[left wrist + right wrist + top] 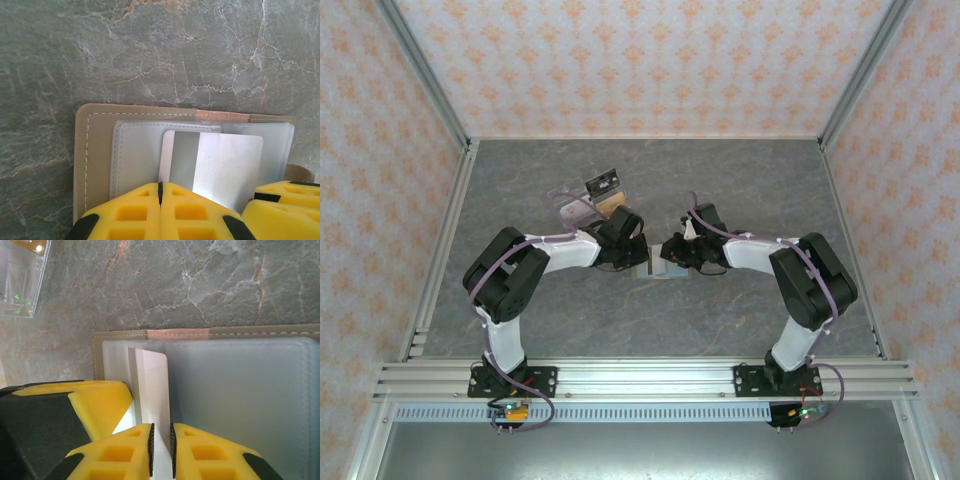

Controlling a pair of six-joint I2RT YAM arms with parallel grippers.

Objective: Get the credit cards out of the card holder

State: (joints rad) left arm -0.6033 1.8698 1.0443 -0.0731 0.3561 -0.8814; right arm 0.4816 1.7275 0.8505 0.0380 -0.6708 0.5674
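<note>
Evidently the pulling-out step is in hand. The card holder (95, 150) lies open and flat on the table (150, 50), midway between the two arms and well apart from the clear tray (575, 200), which stands farther back and to the left. One credit card (220, 165), white with a grey stripe, sticks part-way out of the clear sleeves. I cannot tell which sleeve it comes from.

The left gripper (160, 200) comes in from the left with its fingers pressed fully together and nothing between them. They sit over the clear sleeves just beside the card, apparently bearing down to pin the holder, though the contact itself is hidden beneath them.

The right gripper (161, 445) comes in from the right. Its fingers stand a narrow slit apart, with the card's edge in that slit. The pads do not bite on the card but merely flank it.

The card is not yet free, so I judge the task to be at an early stage. Whether more cards sit in the sleeves cannot be made out.

The next move calls for a firm pinch on the card's exposed end. After that comes a straight draw out through the sleeve's mouth, while the left fingers stop the holder from sliding or folding. A slack pinch would likely let the card slip.
</note>
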